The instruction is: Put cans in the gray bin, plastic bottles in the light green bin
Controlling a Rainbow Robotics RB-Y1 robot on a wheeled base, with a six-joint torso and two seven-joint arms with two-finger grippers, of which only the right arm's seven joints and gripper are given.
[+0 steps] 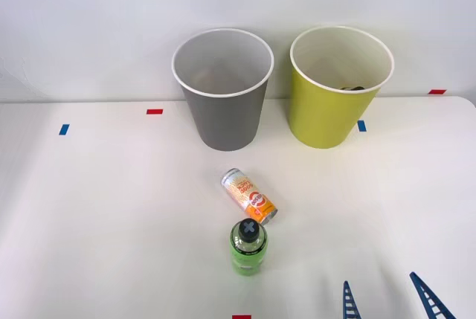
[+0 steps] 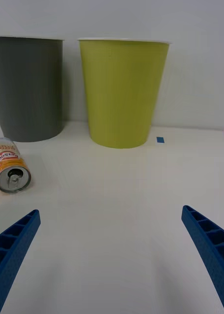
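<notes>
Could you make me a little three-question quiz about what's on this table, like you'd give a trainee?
1. True or false: the can is standing upright.
2. Which bin stands to the robot's right: A) the gray bin or B) the light green bin?
3. Fill in: the bottle with green liquid has a ____ cap.

Key
1. False: it lies on its side on the table.
2. B.
3. Black. The right tool is open and holds nothing.
</notes>
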